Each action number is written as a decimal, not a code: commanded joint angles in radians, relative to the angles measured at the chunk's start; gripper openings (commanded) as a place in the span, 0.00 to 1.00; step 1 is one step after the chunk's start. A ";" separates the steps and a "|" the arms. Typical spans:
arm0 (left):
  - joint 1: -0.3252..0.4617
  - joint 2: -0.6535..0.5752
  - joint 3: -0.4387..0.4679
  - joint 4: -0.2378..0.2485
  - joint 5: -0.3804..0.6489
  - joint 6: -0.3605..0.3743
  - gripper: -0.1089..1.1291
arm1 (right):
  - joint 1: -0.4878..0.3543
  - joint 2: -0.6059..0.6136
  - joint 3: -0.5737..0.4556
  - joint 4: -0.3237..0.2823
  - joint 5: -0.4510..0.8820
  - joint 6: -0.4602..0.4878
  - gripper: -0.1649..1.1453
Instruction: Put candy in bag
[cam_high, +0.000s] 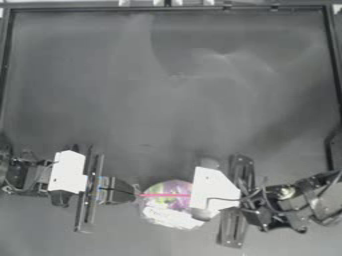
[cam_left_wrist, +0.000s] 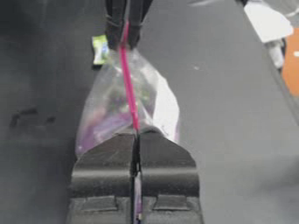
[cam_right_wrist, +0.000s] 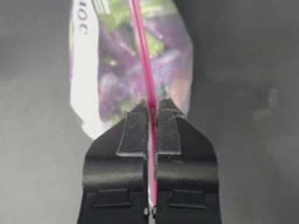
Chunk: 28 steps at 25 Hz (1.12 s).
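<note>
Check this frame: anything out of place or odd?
Yes. Both grippers, left and right, are shut on the bag at its pink seal, so the bag looks closed. The candy is outside it, beside the right gripper.

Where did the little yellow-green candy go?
The left wrist view shows the candy lying on the table just beside the bag, near the end pinched by the right gripper.

Far table (cam_high: 174, 75) open; bag (cam_high: 167, 202) blocks between
</note>
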 joint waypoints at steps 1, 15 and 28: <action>-0.005 -0.061 -0.008 -0.005 0.008 -0.003 0.17 | 0.018 -0.043 0.021 0.003 0.009 0.025 0.16; -0.005 -0.051 -0.008 -0.014 0.008 -0.002 0.17 | 0.086 -0.094 0.109 0.002 0.009 0.160 0.16; -0.006 -0.051 -0.008 -0.015 0.012 -0.003 0.17 | 0.137 -0.120 0.160 0.002 0.015 0.252 0.16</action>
